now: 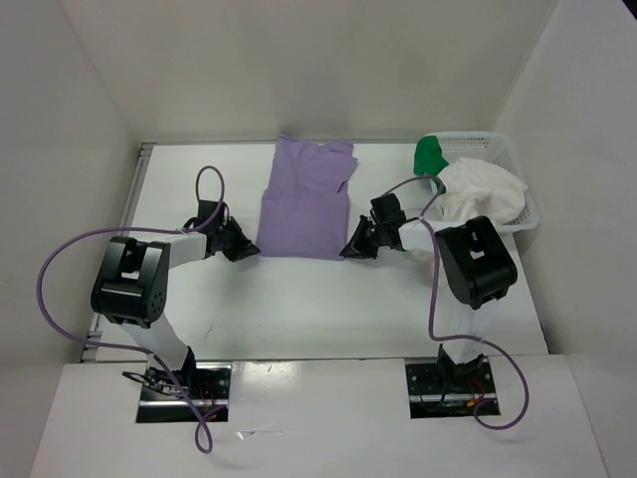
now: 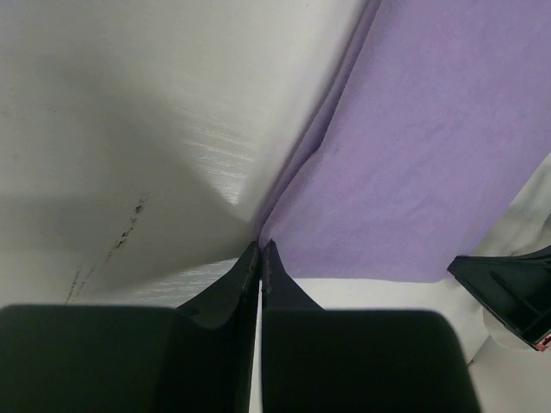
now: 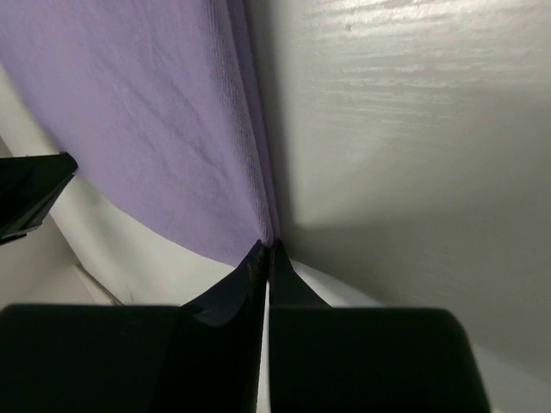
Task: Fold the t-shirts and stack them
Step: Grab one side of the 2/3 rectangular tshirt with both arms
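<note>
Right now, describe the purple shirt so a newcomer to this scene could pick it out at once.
On the white table, look to the middle, toward the far edge. The lavender t-shirt lies flat there, the left gripper and right gripper shut on its near corners. It alone is purple and out of the basket, where the white t-shirt and green t-shirt lie.

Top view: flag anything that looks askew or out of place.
The purple shirt lies crooked on the table: its far part skews to the right of the near part, so the edges do not line up. The white shirt spills over the near rim of the basket.
</note>
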Motion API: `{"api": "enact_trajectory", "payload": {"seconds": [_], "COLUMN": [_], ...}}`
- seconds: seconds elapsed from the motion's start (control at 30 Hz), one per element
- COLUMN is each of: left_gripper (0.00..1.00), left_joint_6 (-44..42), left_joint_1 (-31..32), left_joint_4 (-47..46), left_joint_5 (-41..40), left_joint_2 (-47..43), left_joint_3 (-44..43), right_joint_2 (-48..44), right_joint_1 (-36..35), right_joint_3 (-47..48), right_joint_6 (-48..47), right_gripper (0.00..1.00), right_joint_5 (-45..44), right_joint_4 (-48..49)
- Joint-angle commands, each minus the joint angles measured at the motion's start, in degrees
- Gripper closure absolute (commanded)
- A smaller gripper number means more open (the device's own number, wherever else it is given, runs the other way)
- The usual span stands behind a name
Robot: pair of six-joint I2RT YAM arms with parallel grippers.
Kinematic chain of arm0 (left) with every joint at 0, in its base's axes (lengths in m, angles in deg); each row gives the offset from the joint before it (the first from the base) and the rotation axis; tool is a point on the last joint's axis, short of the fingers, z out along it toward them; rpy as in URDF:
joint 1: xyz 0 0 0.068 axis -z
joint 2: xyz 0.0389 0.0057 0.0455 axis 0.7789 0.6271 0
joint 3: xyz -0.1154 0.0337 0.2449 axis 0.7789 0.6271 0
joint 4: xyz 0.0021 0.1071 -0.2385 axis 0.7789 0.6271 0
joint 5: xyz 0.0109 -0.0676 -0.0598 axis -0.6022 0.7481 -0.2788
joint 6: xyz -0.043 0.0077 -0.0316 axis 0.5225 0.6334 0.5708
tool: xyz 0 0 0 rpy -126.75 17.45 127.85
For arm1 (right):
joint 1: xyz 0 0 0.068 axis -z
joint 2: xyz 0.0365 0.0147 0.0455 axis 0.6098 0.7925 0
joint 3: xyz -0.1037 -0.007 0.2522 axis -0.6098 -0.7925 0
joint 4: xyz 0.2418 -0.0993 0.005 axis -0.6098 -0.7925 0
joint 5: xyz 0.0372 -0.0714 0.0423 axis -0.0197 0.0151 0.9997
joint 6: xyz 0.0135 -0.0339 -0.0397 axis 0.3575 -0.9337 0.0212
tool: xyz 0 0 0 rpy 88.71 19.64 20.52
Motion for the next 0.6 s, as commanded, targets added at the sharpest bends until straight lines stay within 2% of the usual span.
{"api": "enact_trajectory", "payload": {"seconds": [0.0, 0.13, 0.27, 0.4, 0.47, 0.5, 0.57], "left_gripper": [1.0, 1.0, 1.0, 1.0, 0.99, 0.99, 0.98], "left_joint_6": [-2.22, -5.9, -6.44, -4.69, -1.89, -0.39, 1.55], "left_joint_1": [0.16, 0.16, 0.16, 0.16, 0.16, 0.16, 0.16], "left_joint_4": [2.24, 7.14, 12.95, 20.07, 24.47, 26.05, 28.24], "left_joint_5": [1.12, 1.12, 4.36, 6.66, 9.1, 10.16, 10.97], "left_joint_2": [-1.2, -6.28, -13.32, -27.17, -32.64, -38.59, -42.94], "left_joint_3": [1.23, 3.69, 6.76, 10.37, 11.17, 12.04, 12.14], "right_joint_2": [-2.12, -6.69, -13.36, -23.29, -29.62, -31.47, -36.04], "right_joint_1": [-1.65, -4.98, -9.3, -13.25, -13.78, -13.79, -13.79], "right_joint_3": [-2.64, -5.54, -12.46, -18.45, -21.08, -21.62, -21.63], "right_joint_6": [-0.04, 0.58, 3.73, 7.69, 9.44, 9.45, 10.24], "right_gripper": [0.99, 1.0, 1.0, 1.0, 1.0, 1.0, 1.0], "right_joint_5": [-1.27, -2.84, -3.47, -4.0, -4.0, -3.39, -3.38], "right_joint_4": [1.12, -0.1, -2.65, -7.48, -10.9, -12.23, -14.78]}}
